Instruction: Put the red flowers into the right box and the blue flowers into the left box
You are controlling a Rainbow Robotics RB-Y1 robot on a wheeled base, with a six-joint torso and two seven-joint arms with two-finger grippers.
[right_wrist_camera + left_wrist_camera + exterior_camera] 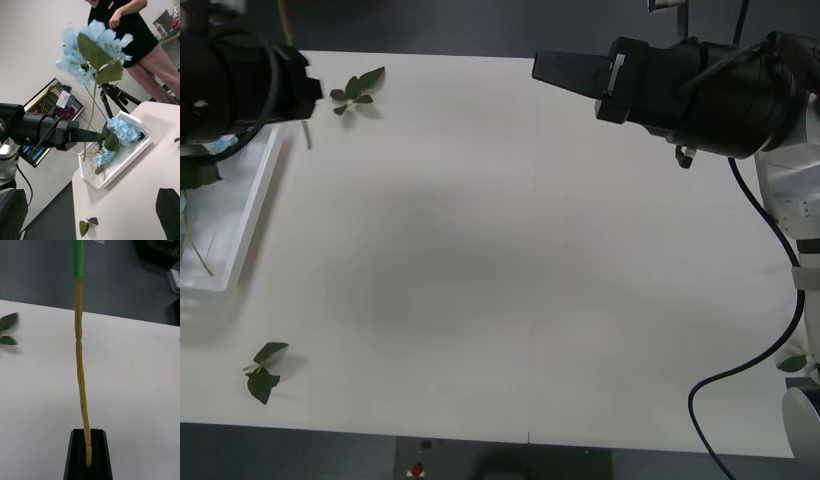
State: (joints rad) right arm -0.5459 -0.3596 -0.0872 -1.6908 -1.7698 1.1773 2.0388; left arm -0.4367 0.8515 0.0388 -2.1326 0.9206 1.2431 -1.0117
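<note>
The left gripper (pixel 95 135), black-fingered, hangs over the shallow white plastic basket with slotted sides (pixel 144 144) at the table's left edge, its jaws clamped on the thin green-and-yellow stem (pixel 79 363) of a pale sky-blue, fluffy artificial hydrangea head (pixel 93 48), which stands high above the fingers with its big dark leaves (pixel 99 60). More of the blue flowers (pixel 122 131) already lie in the basket beneath it. The right gripper (pixel 568 70) hovers over the far right part of the white table (pixel 510 280), well apart from the basket; its fingers are wide apart. The chief risk, as I judge it, lies in the release: the bloom is top-heavy on a long, slender stem held low down, so if the jaws part while the flower stands upright it may topple outward over the rim and land on the table or the floor instead of in the basket. The stem could also catch in a side slot and lever the light basket askew. Loose green leaf sprigs (pixel 356 92) lie on the table nearby and matter little.
</note>
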